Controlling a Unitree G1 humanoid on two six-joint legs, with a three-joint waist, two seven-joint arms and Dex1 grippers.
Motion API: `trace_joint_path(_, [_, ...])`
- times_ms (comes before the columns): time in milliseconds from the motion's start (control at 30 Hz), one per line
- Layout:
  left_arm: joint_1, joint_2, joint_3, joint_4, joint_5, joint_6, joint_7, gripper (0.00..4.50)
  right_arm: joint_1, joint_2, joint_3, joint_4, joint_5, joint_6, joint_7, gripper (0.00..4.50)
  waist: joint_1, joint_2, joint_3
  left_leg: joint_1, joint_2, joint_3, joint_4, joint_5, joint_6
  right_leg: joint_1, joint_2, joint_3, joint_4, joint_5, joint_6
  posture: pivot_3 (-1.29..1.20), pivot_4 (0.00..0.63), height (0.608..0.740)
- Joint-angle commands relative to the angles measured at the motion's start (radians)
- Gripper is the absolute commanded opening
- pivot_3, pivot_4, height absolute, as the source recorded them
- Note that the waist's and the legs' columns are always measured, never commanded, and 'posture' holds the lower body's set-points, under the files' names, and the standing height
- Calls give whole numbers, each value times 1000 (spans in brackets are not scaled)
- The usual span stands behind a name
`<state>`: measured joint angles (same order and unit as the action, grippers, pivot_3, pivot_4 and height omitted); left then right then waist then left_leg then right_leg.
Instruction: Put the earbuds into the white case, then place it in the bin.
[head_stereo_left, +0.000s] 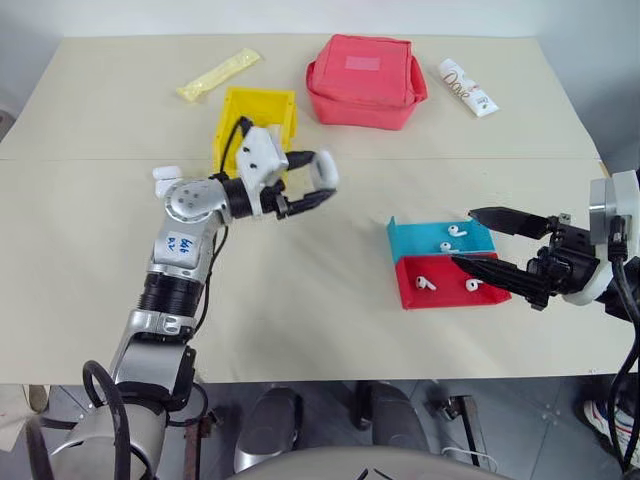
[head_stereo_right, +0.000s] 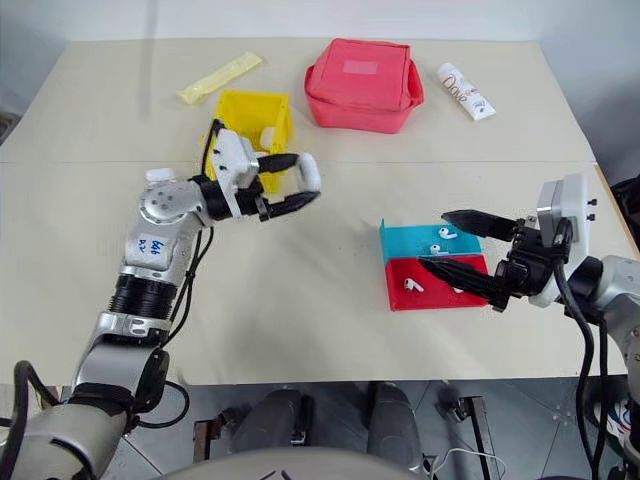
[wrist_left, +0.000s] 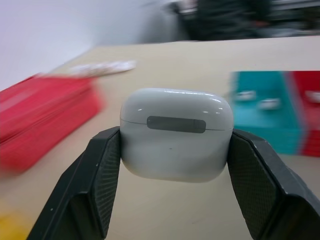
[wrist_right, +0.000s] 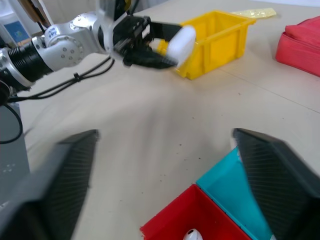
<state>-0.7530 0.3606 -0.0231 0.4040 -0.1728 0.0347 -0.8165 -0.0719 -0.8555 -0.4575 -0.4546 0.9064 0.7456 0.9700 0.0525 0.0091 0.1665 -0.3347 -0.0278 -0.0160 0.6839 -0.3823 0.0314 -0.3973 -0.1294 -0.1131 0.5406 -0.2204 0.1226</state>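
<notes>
Closest to my left wrist camera is the white case, lid shut, pinched by its two sides between my left gripper fingers, held in the air just beside the yellow bin near the table's far edge. My right gripper stands wide open and holds nothing, level over the teal tray and red tray toward the table's right edge.

My worry: the case is glossy and gripped only by its flanks, so it could slip or twist out before it is over the bin. Several earbuds lie in the trays.

The head views show the bin beside the case; the left wrist view shows the closed lid and hinge plate.
</notes>
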Motion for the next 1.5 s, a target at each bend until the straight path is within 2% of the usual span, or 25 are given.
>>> trace_joint_path(33, [-52,39,49,52,47,22,128,2816,1,-7,-4,-2,-13,-25,-10,4451,3,0,0,0,0,0,0,0,0,0,0,0,0,0,0,0,150,740])
trace_joint_path(133, [-86,60,78,118,43,12,162,2816,5,-5,-1,-9,-16,-25,-16,4451,3,-1,0,0,-1,0,0,0,0,0,0,0,0,0,0,0,150,740])
trace_joint_path(267, [-240,94,93,413,118,-40,325,2816,8,-2,16,-18,-20,-20,-34,4451,8,-3,1,0,-2,-1,0,1,-1,0,-1,-1,1,1,1,0,150,740])
trace_joint_path(433, [-294,86,83,520,135,-103,334,4472,-4,-13,19,-16,-21,-17,-44,4500,5,-3,1,0,-3,0,0,1,-1,0,-1,-1,1,1,1,0,150,740])
trace_joint_path(467, [-295,88,83,517,132,-116,319,4493,-6,-15,19,-15,-21,-16,-45,4500,4,-3,2,0,-3,0,0,1,-1,0,-1,-1,1,1,1,0,150,740])
trace_joint_path(633, [-238,120,106,382,58,-207,121,4493,-13,-24,21,-1,-33,-25,-31,4500,1,-4,2,0,-2,0,0,1,-2,0,-1,-1,1,1,2,0,150,740])
trace_joint_path(733, [-174,145,129,245,-20,-197,-2,4493,-22,-27,30,10,-48,-40,-14,4500,-3,-3,2,0,-2,0,0,1,-2,-1,-1,0,1,1,1,0,150,740])
trace_joint_path(833, [-58,198,154,54,-140,-36,-127,4493,-27,-27,32,24,-64,-83,29,4500,-9,-3,2,1,-1,1,0,1,-3,-1,-1,0,1,1,1,0,150,740])
trace_joint_path(900, [17,230,167,-43,-199,9,-200,4493,-21,-36,38,35,-89,-117,68,4500,-14,-3,2,1,0,1,0,1,-3,-1,0,0,1,1,1,0,150,740])
trace_joint_path(1033, [240,337,213,-216,-325,94,-390,4493,89,-112,65,79,-203,-228,230,4500,-17,-3,2,1,0,0,0,1,-3,0,0,-1,1,0,1,0,150,740])
trace_joint_path(1133, [339,383,246,-255,-352,119,-419,4493,148,-142,53,119,-231,-266,297,4500,-17,-3,2,1,0,0,0,0,-2,0,-1,0,1,0,0,0,150,740])
trace_joint_path(1267, [407,359,316,-250,-373,33,-428,4493,199,-157,24,219,-271,-324,375,4500,-7,-2,2,2,-1,-1,0,0,-2,1,-2,3,1,0,0,0,150,740])
trace_joint_path(1433, [439,368,297,-298,-344,23,-409,4493,145,-155,37,294,-288,-347,373,4500,-7,-1,2,2,-1,-1,0,0,-3,1,-3,6,1,0,0,0,150,740])
trace_joint_path(1500, [437,382,286,-283,-355,41,-448,4493,112,-146,51,299,-286,-342,358,4500,-10,0,2,2,0,0,0,-1,-3,1,-3,6,1,0,0,0,150,740])
